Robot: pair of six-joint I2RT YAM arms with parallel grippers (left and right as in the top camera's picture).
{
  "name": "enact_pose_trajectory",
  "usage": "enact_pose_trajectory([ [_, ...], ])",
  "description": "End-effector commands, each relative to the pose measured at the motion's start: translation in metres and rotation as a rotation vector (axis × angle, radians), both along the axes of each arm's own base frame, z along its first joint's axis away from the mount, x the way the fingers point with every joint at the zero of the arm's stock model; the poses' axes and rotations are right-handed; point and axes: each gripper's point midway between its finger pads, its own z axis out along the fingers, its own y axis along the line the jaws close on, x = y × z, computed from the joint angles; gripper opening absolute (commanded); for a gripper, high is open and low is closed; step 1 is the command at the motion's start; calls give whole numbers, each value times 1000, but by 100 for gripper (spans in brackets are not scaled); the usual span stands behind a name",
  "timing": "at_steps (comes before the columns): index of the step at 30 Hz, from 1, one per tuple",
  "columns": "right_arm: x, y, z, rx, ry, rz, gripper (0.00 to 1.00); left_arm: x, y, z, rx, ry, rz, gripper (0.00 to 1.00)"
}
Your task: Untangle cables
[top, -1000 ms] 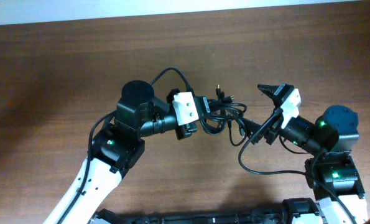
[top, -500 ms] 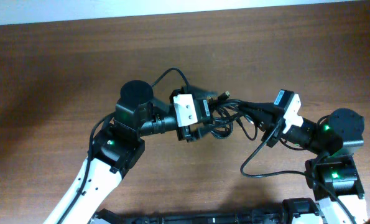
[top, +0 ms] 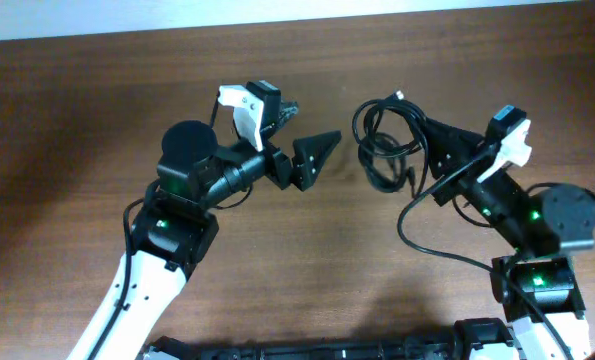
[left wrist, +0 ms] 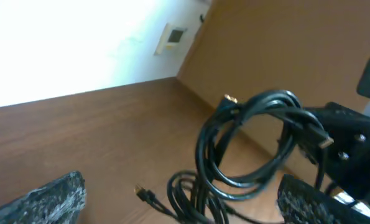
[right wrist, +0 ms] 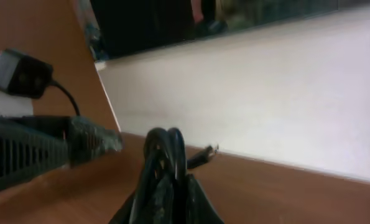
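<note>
The brown wooden surface [top: 87,130] is lying wide under both my arms, smooth and finely grained, and a pale wall [top: 177,15] is running along its far edge. My right gripper [top: 424,128] is pinching the cables [top: 385,145], with its jaws closed tight on several strands together, a little right of the middle of the surface. My left gripper [top: 317,122] is standing fully open and is holding nothing. It is pointing at the bundle from the left, with a clear gap between them.

I am judging that the task is only at its beginning. The cables are hanging together as one bundle of overlapping loops, and no cord is lying separate. Nearly all the separating is left to do. I cannot tell if the lowest loops are touching the surface.

The cords are thin, black, round and a little glossy, and they are bending softly into ovals that are crossing each other. A gold plug [left wrist: 229,99] is sticking out at the top of the bundle, and a dark plug [left wrist: 145,195] is lying low beside it. My left fingers [left wrist: 54,199] are looking dark and rough, which I think is good for slippery cord.
</note>
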Motion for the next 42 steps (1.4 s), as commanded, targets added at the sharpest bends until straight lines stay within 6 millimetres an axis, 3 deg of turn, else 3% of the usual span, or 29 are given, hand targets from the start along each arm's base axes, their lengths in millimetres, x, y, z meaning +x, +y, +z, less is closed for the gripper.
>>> enact_pose_trajectory([
  [1,-6,1,21,7,-82,13,4,-11,-5,13,-32,-19,-61,93],
  [4,-9,1,30,7,-127,12,4,-12,-8,14,-42,-10,-66,94],
  [6,-15,1,52,7,-236,9,4,-11,-8,18,-84,25,-61,93],
  [8,-20,1,64,7,-295,9,4,-8,-9,23,-172,121,-50,83],
  [10,-21,1,65,7,-300,9,4,-7,-16,19,-197,173,-58,79],
  [15,-21,-5,74,6,-352,-31,4,-19,-61,24,-295,218,-174,82],
  [20,-20,-7,75,10,-352,-45,4,-23,-69,25,-322,256,-192,72],
  [25,-22,-6,77,10,-364,-41,4,-37,-94,27,-352,267,-180,67],
  [30,-30,4,78,-11,-388,27,4,-31,-100,17,-348,280,-139,64],
  [33,-43,21,71,-53,-387,152,4,-25,-103,16,-357,268,-134,53],
  [38,-44,27,57,-65,-323,207,4,-23,-101,17,-387,304,-117,23],
  [41,-44,27,57,-65,-323,206,4,-23,-101,17,-388,303,-116,20],
  [42,-44,27,57,-65,-323,206,4,-23,-101,17,-387,303,-116,14],
])
